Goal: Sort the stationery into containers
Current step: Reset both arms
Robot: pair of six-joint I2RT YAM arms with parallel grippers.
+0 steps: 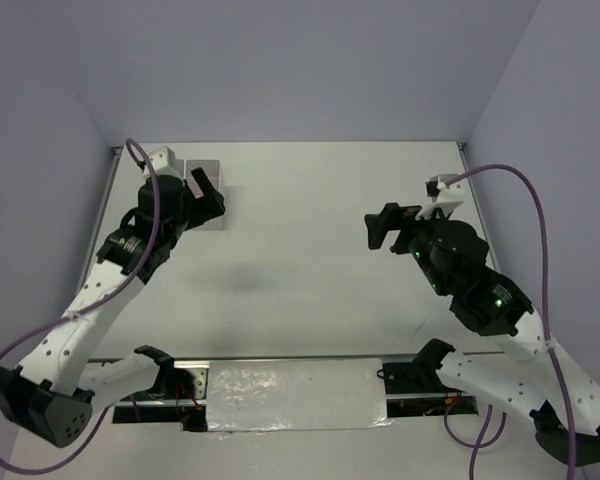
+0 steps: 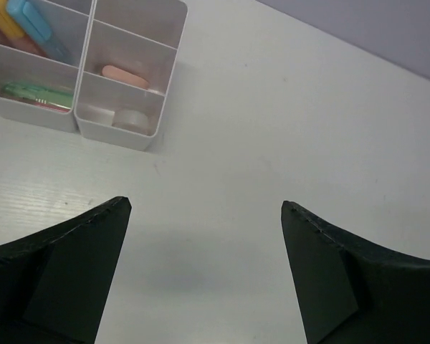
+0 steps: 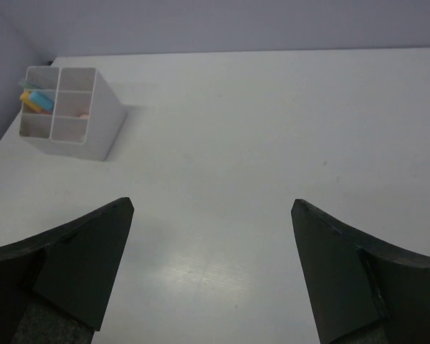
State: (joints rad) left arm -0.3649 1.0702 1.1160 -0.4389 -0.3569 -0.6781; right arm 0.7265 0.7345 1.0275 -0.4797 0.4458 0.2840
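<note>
Left end effector [image 2: 205, 205] and right end effector [image 3: 212, 203] both stand open and empty, with the stationery [image 2: 36, 30] in the white divided box [image 2: 116, 136] at the counter [image 2: 272, 129] far-left; hazard: the nearby left arm may clip and shift the box.

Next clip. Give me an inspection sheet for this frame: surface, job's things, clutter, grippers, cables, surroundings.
Surface: white table, no loose items seen on it.
Job's things: white divided box at the far left; it holds a blue highlighter, an orange-yellow highlighter, a green item, a pink eraser and a pale ring.
Clutter: nothing seen.
Grippers: left gripper open, empty, near the box; right gripper open, empty, above bare table.
Cables: purple cables, one on each arm, only the right one away from the box.
Surroundings: pale lavender walls; crinkled shiny sheet at the near edge.
</note>
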